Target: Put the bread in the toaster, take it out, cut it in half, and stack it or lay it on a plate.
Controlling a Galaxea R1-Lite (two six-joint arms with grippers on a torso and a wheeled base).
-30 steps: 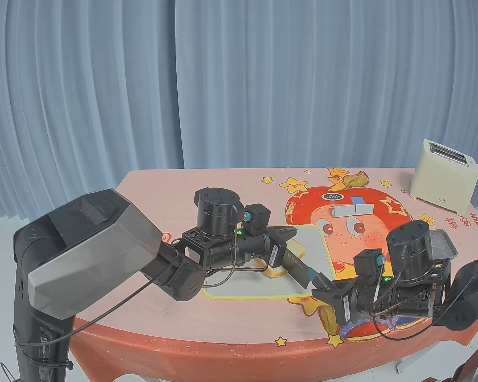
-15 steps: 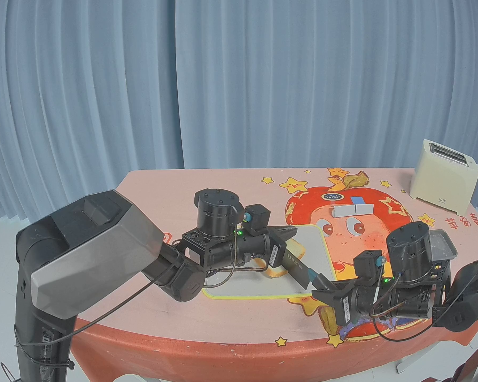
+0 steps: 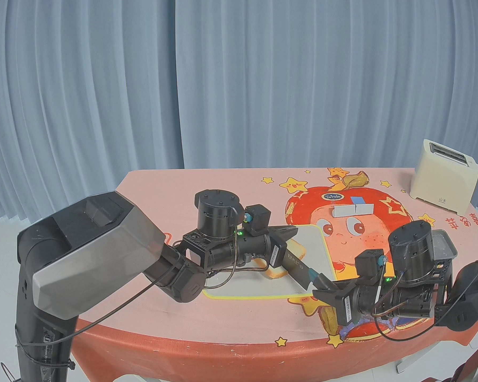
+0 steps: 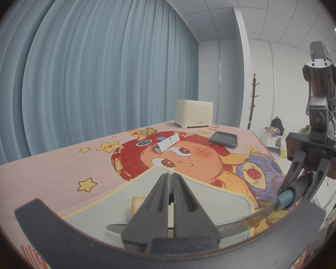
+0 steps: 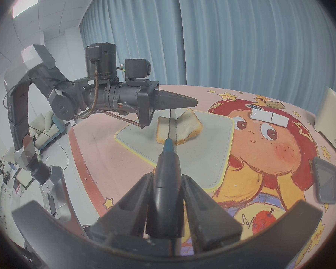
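Note:
A slice of bread (image 3: 297,249) lies on the grey, yellow-edged cutting board (image 3: 239,287). My right gripper (image 3: 324,292) is shut on the handle of a knife (image 3: 297,269). The blade stands on edge across the middle of the bread (image 5: 180,129), with the handle (image 5: 168,191) between my fingers. My left gripper (image 3: 291,232) is shut with nothing between its fingers, low over the far side of the bread (image 4: 138,205). I cannot tell whether it touches the slice. From the left wrist the blade (image 4: 242,223) runs under my shut gripper (image 4: 171,191).
A cream toaster (image 3: 445,176) stands at the table's far right corner. A dark grey tray (image 3: 447,244) lies behind my right arm. A small white card with a blue piece (image 3: 352,208) sits behind the board.

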